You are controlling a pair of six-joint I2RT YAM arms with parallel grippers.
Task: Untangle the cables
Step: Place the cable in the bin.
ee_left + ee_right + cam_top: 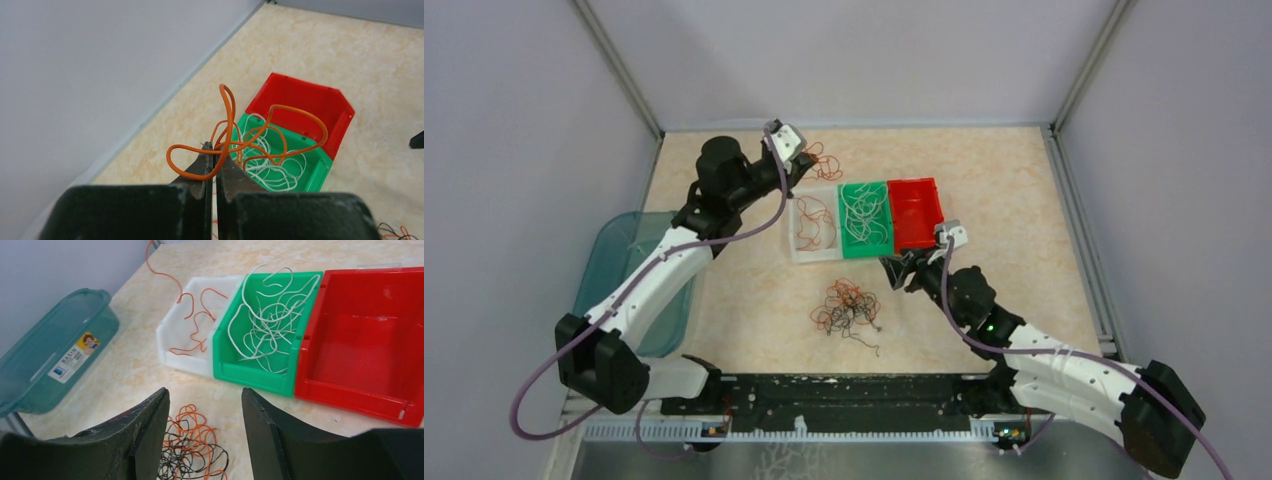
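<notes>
Left gripper (215,150) is raised toward the far left corner of the tabletop (1004,180). Its fingers (199,172) are clamped together on one orange cable (229,120), whose loops hang free, apparently lifted clear for sorting by colour. Three bins stand in a row at mid-tabletop: the white bin (182,357) holds orange cables, the green bin (250,377) holds white ones, and the red bin (350,397) looks empty. Right gripper (205,400) hovers just before the bins with fingers (150,425) apart and nothing between them. It is aimed at the remaining tangle (846,308) of orange and black cables lying toward the near edge; individual strands cannot be separated by eye. A teal basin (55,360) sits at the left edge.
</notes>
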